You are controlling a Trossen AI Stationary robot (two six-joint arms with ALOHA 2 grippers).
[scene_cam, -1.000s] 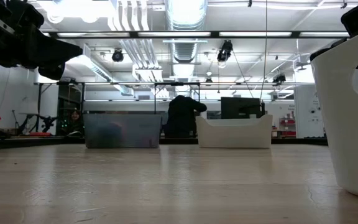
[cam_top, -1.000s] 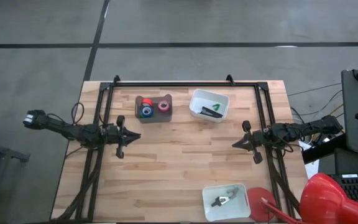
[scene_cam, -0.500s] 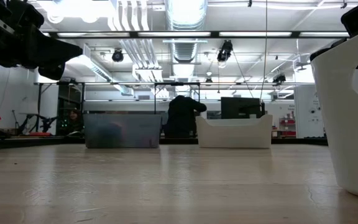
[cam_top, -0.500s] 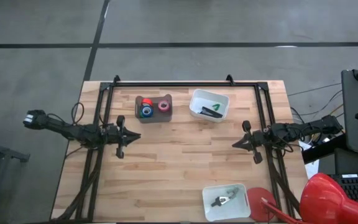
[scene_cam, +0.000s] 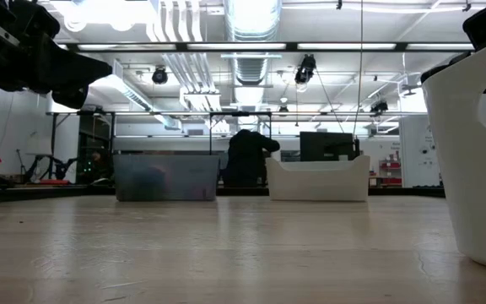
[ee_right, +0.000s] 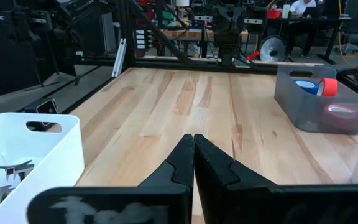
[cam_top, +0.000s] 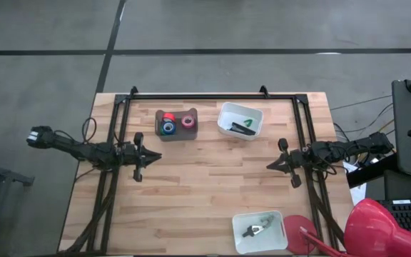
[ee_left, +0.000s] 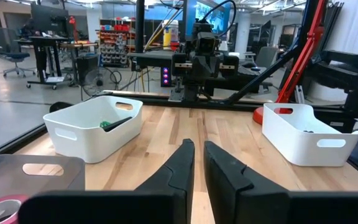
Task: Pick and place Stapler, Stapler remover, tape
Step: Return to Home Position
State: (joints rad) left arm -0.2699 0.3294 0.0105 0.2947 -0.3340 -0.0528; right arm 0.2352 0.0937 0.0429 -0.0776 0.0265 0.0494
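Table (cam_top: 205, 185) with the sorting judged complete and both arms parked clear of the bins. The four tape rolls (cam_top: 170, 123) were held in the dark bin (cam_top: 188, 135), taken here as the landmark. The stapler (cam_top: 242, 128) was kept in a white bin (cam_top: 220, 118) just beside the dark bin, on the right arm's side. The staple removers (cam_top: 257, 227) were laid in a second white bin (cam_top: 235, 235), well apart from the dark bin at the near edge. Each kind was thus given its own container.

The left gripper (cam_top: 153, 156) was held above bare wood near the dark bin, toward the near edge. Its jaws were parted by only a narrow slit, with nothing grasped or touched. The right gripper (cam_top: 270, 165) was held well apart from the dark bin, across the table. Its jaws were clenched tip to tip on nothing.
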